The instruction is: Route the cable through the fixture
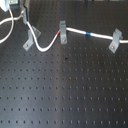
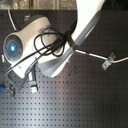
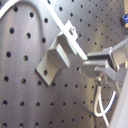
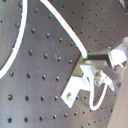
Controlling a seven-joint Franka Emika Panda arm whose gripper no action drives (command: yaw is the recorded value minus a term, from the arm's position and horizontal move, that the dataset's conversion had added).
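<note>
The white cable [image 1: 75, 31] runs across the black board in the first exterior view. It passes the middle clip [image 1: 62, 31] with its red band [image 1: 59, 33] beside that clip. Its blue band [image 1: 87, 34] lies before the right clip [image 1: 115, 40]. To the left it sags, then rises along the slanted left fixture [image 1: 30, 38]. My gripper [image 1: 22, 17] sits just beyond that fixture, mostly cut off. In the first wrist view the cable [image 3: 60, 27] crosses the fixture's top [image 3: 57, 55] into my gripper [image 3: 92, 62], which is shut on it. The second wrist view shows the gripper [image 4: 92, 62] next to the fixture [image 4: 80, 82].
A loose loop of cable [image 1: 7, 27] lies at the first exterior view's left edge. In the second exterior view the white arm [image 2: 85, 25] and its black hoses hide the upper left part of the board; one clip [image 2: 106, 62] and the blue band [image 2: 86, 53] show.
</note>
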